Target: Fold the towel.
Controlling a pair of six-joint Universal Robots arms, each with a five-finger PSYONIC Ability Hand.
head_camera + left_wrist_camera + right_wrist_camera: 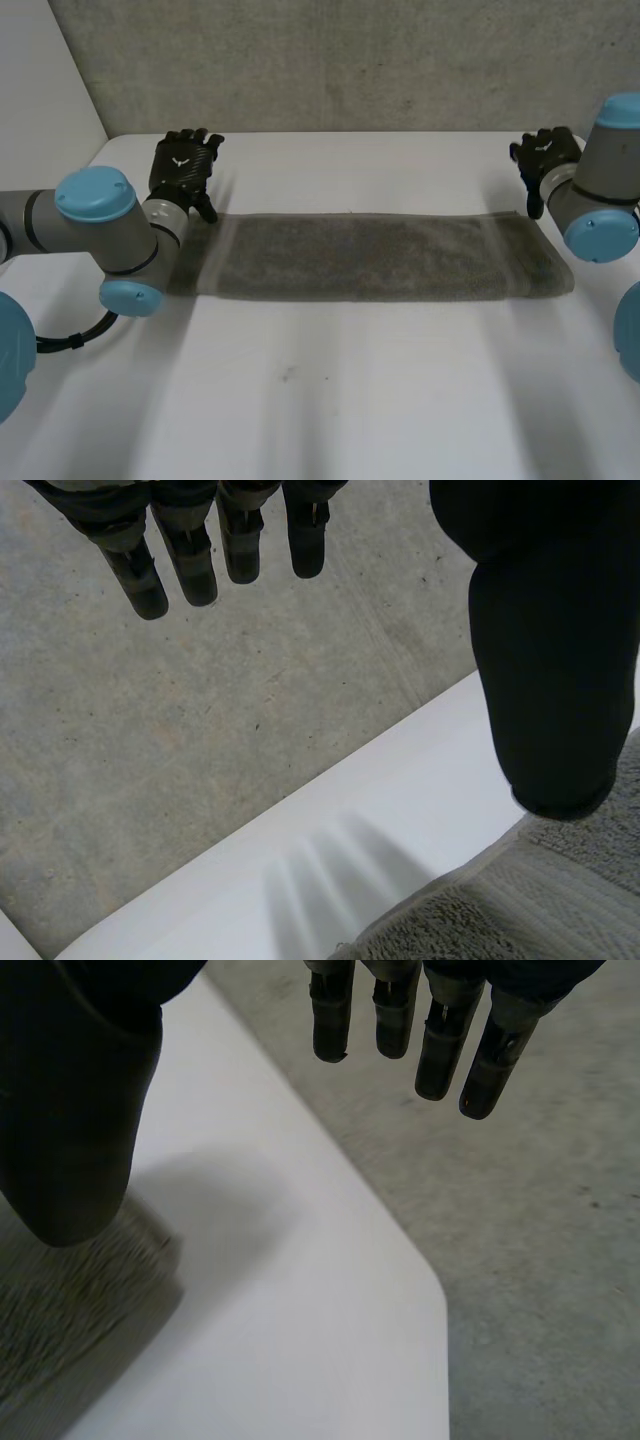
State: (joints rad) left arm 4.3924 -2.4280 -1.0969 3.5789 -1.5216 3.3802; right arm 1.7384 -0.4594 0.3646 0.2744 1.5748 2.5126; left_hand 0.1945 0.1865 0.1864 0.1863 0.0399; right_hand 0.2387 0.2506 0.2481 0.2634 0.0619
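Head view, towel: we see the grey towel [370, 258] lying flat as one long folded strip on the white counter [330, 400], stretched from one hand to the other.
Head view, left hand: the left hand [183, 168] sits at the far corner of its end of the towel, with the fingers straight and spread and pointing toward the concrete surface [330, 60].
Head view, right hand: the right hand [545, 155] is at the far corner of the other end, fingers loose and apart.
Left wrist view, hand: the left hand's fingers [190, 550] are straight and side by side, and the thumb [550, 680] is held wide of them with nothing between.
Left wrist view, towel: the towel [540, 890] is under the thumb tip. We cannot tell whether they touch. Bare counter [400, 800] lies below the fingers.
Right wrist view, hand: the fingers [440, 1040] are straight, the thumb [70, 1110] is well apart from them, and the hand grips nothing.
Right wrist view, towel: the towel [70, 1310] is just under the thumb. The counter [300, 1290] corner lies under the palm, with the concrete surface [540, 1210] beyond the fingertips.
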